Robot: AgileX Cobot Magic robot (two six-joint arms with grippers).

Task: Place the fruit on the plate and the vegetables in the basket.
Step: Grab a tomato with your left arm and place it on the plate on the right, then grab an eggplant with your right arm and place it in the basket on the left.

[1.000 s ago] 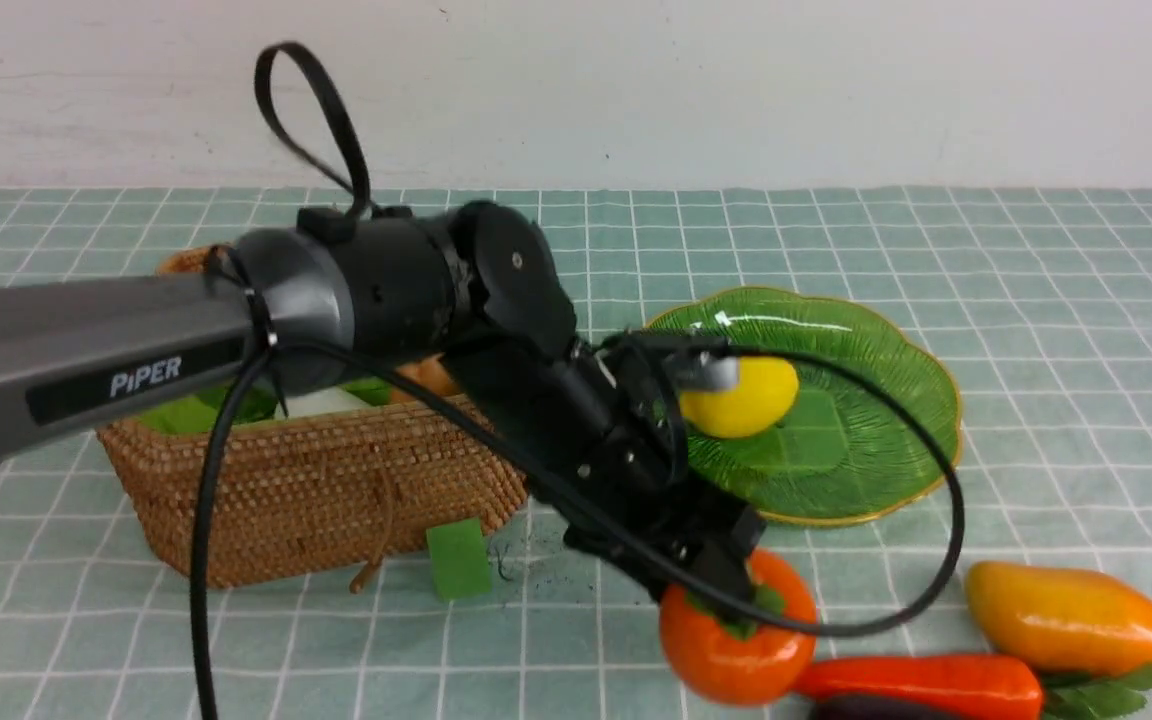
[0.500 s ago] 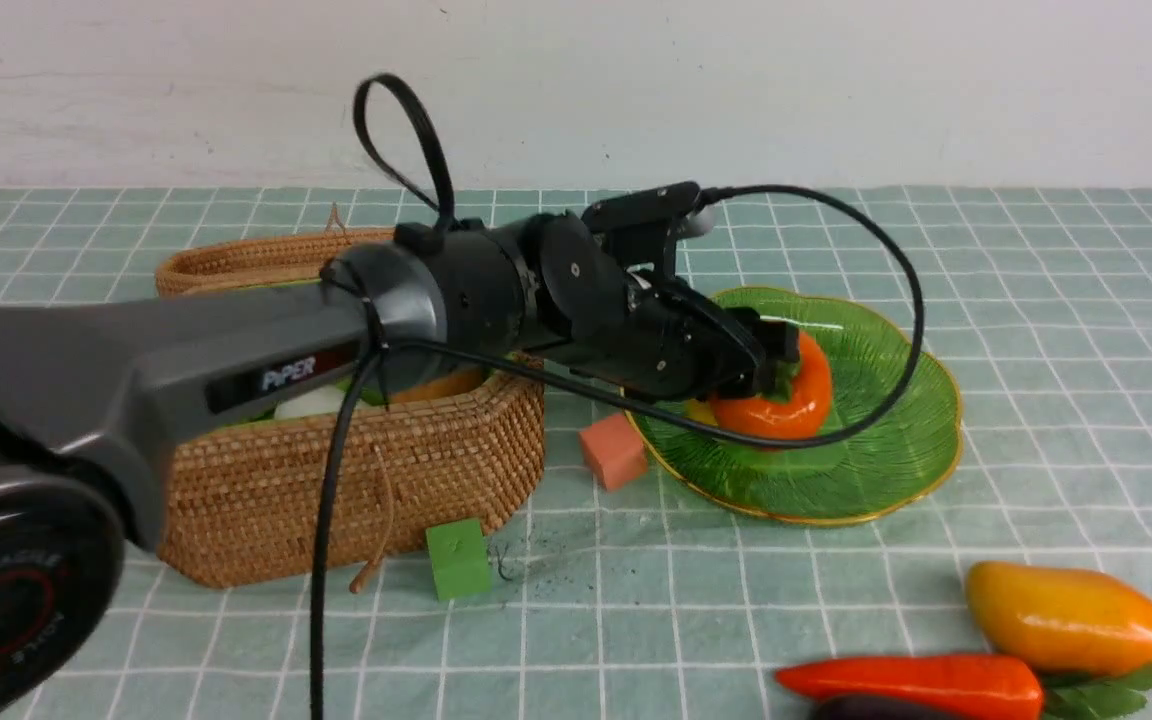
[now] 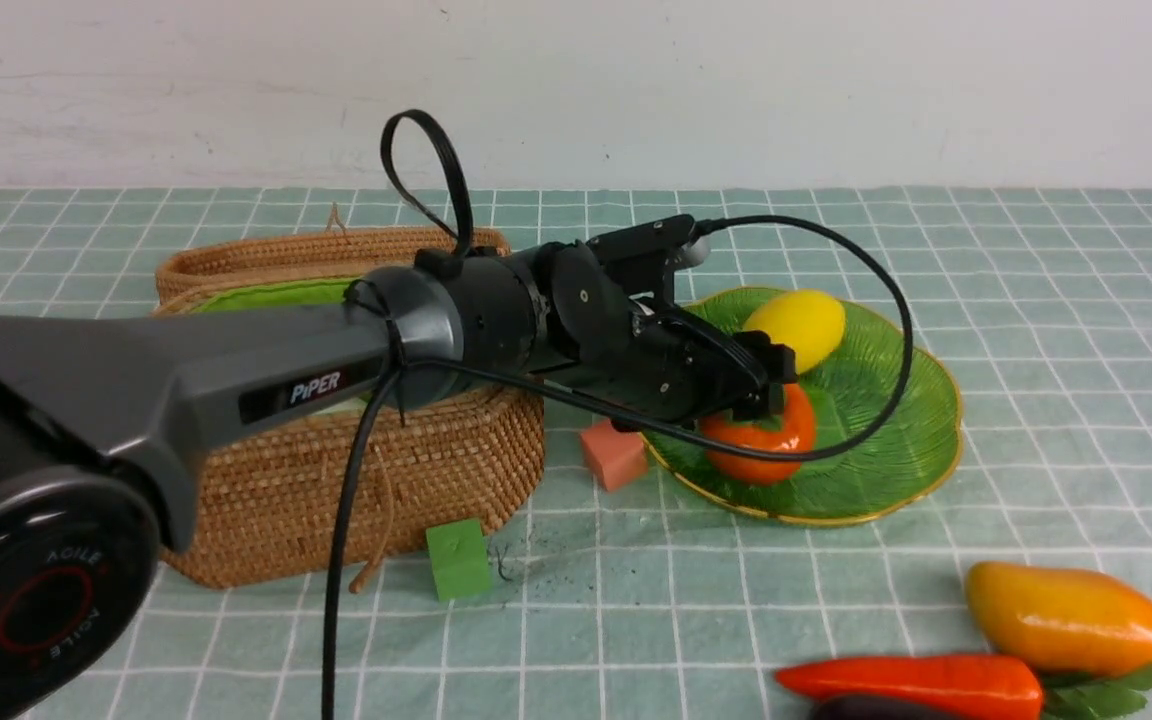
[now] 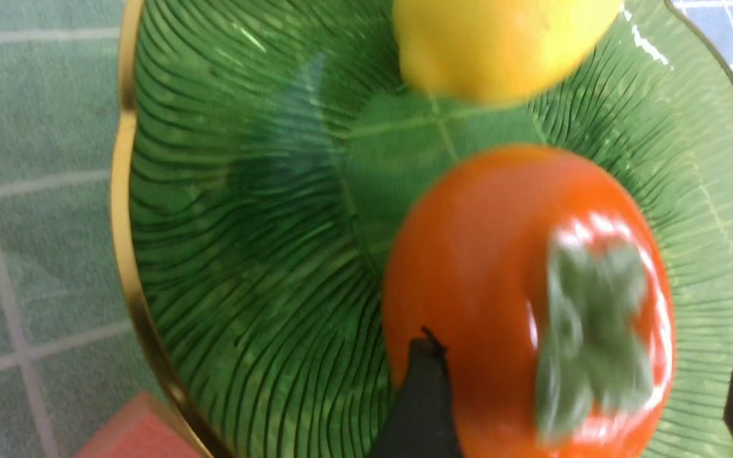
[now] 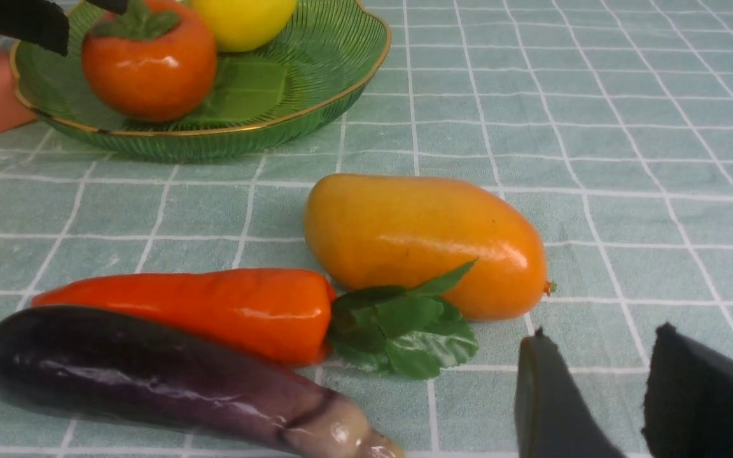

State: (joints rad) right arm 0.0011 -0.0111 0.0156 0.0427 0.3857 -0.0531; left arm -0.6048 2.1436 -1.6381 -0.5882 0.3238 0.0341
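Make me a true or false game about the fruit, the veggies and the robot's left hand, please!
1. The lemon is on the green plate. True.
2. The mango is on the plate too. False, it is on the tablecloth.
3. The left hand is open around the persimmon. True.
4. The carrot is inside the basket. False, it lies beside the eggplant on the cloth.
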